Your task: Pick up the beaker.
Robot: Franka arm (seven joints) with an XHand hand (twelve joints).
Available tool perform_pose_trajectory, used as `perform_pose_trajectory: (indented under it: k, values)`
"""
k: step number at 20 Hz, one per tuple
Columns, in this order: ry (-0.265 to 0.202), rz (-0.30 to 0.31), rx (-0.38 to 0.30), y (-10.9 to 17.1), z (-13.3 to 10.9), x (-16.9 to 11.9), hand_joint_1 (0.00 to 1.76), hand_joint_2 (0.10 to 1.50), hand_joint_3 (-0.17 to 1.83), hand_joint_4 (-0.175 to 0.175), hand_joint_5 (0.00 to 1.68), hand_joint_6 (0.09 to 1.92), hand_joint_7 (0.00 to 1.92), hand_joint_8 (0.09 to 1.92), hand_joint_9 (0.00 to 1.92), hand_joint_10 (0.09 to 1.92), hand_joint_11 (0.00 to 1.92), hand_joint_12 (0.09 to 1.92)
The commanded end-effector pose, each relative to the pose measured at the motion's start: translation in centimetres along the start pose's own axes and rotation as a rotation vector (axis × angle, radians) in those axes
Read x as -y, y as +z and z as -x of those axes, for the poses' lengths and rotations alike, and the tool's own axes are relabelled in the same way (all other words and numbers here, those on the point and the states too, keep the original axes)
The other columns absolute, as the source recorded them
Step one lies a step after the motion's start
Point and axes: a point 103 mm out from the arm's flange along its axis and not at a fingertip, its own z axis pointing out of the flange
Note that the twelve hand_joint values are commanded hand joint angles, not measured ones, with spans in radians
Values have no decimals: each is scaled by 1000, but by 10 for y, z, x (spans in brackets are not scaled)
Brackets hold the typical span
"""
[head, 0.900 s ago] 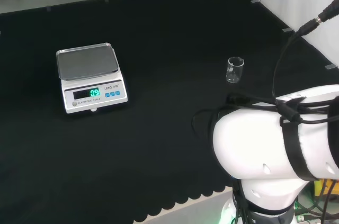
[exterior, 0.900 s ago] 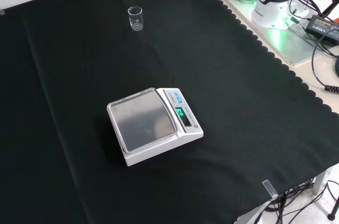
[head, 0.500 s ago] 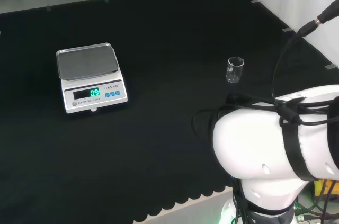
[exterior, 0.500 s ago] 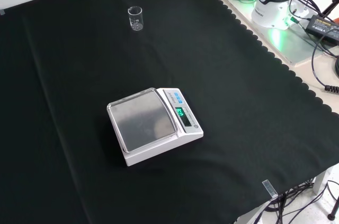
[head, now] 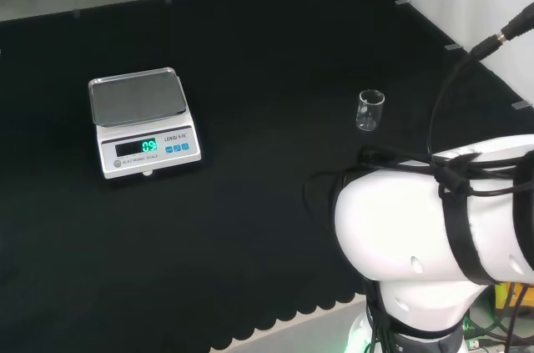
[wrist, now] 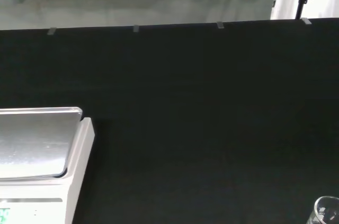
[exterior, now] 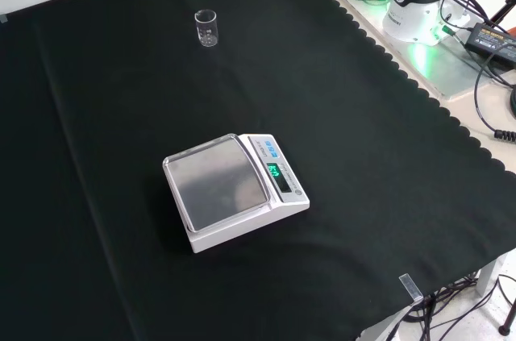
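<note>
Robot hand posture cannot be told as the reach begins; the small clear beaker stands upright and alone on the desk, well apart from the scale, so the approach should descend level and close around its wall without tipping it.

The head view looks from behind and above the arm's base, over a white arm link at lower right, across the surface. The front view faces down from the opposite side. Both share the scale and beaker. The wrist view sits low and close, the scale at its lower left, the beaker at its lower right.
</note>
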Motion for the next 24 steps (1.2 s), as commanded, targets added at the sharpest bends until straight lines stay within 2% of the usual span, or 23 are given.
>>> perform_pose_trajectory:
  k: [1,9,12,24]
  values:
    - [92,33,-45,39,59,-6,0,967,363,-28,62,87,0,311,0,557,0,1433]
    - [176,26,-119,103,119,-24,0,975,347,-32,79,87,0,333,0,577,0,1442]
    - [190,4,-140,129,137,-33,0,977,344,-33,84,87,0,337,0,580,0,1443]
    - [235,-123,-212,234,168,-70,1,989,331,-37,97,87,0,357,0,583,0,1448]
